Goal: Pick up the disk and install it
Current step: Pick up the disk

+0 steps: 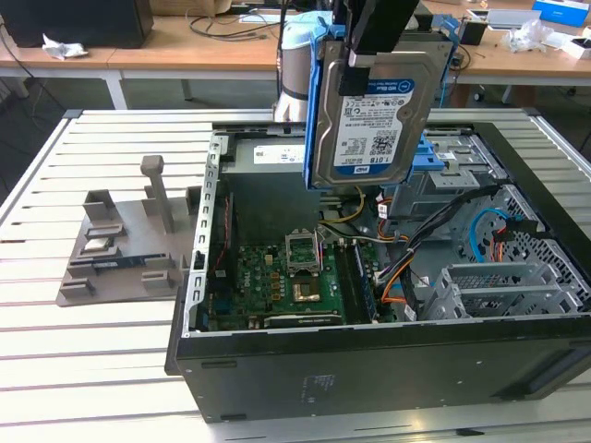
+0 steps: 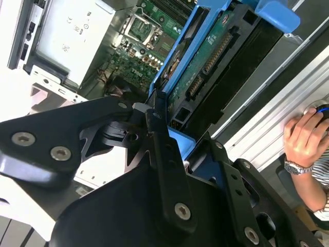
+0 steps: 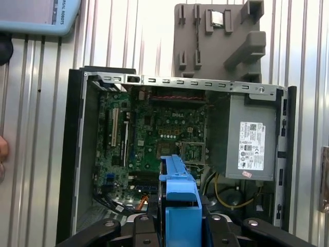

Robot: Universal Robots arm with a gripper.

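Observation:
The disk (image 1: 374, 101), a silver hard drive with a white-and-blue label in a blue plastic frame, hangs upright above the open computer case (image 1: 369, 360). My gripper (image 1: 365, 51) is shut on its top edge. In the second wrist view the disk's (image 2: 205, 56) green circuit side and blue frame run out from between my black fingers (image 2: 157, 134). In the first wrist view the frame's blue edge (image 3: 180, 188) sticks out over the motherboard (image 3: 154, 139).
The case lies open on a slatted metal table (image 1: 92, 351), with a power supply (image 3: 252, 139) and a drive cage with a blue latch (image 1: 441, 152). A grey fixture (image 1: 120, 249) holding a small chip (image 1: 97, 245) sits on the exterior view's left. A person's hand (image 2: 306, 136) rests beside the table.

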